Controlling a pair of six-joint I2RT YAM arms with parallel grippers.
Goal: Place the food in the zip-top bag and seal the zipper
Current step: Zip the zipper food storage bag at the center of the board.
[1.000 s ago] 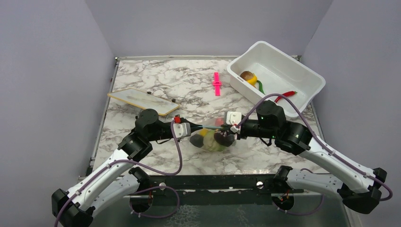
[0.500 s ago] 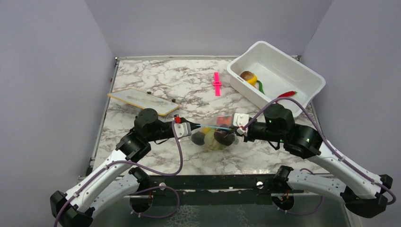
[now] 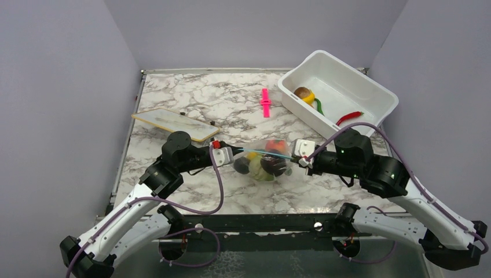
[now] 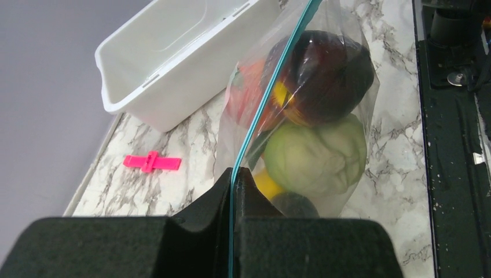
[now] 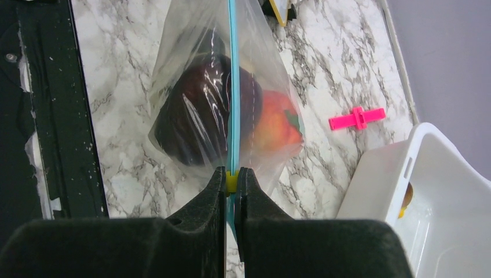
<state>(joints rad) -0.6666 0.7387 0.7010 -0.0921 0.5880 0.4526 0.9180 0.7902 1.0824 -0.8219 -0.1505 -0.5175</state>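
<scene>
Since the left arm pinches one end of the zipper (image 3: 263,153) and the right arm its slider, the zip-top bag (image 3: 263,168) hangs stretched between them at the centre of the top view, just above the near edge of the marble table (image 3: 191,92). The left gripper (image 4: 233,174) is clamped tight on the teal strip at the bottom of its wrist view, and the strip runs straight up and away from the fingers. The right gripper (image 5: 231,174) is closed on the zipper's slider and draws it along the strip. The slider is the small yellow bit (image 5: 231,181) between its fingers.

Holding the strip taut and level probably serves to line up the two halves, so that the slider run along it presses them shut. The food hangs below as ballast: a green ball (image 4: 315,156), a dark brown piece (image 4: 330,75) and an orange-red piece (image 5: 272,124).

Whether the bag's bottom touches the table is unclear. More pieces, among them a red chilli (image 3: 349,117), lie in the white tub (image 3: 370,87) at upper right, but filling looks finished, as the zipper is already being sealed. The pink clip (image 3: 265,102) and pale board (image 3: 173,124) lie well apart from the bag.
</scene>
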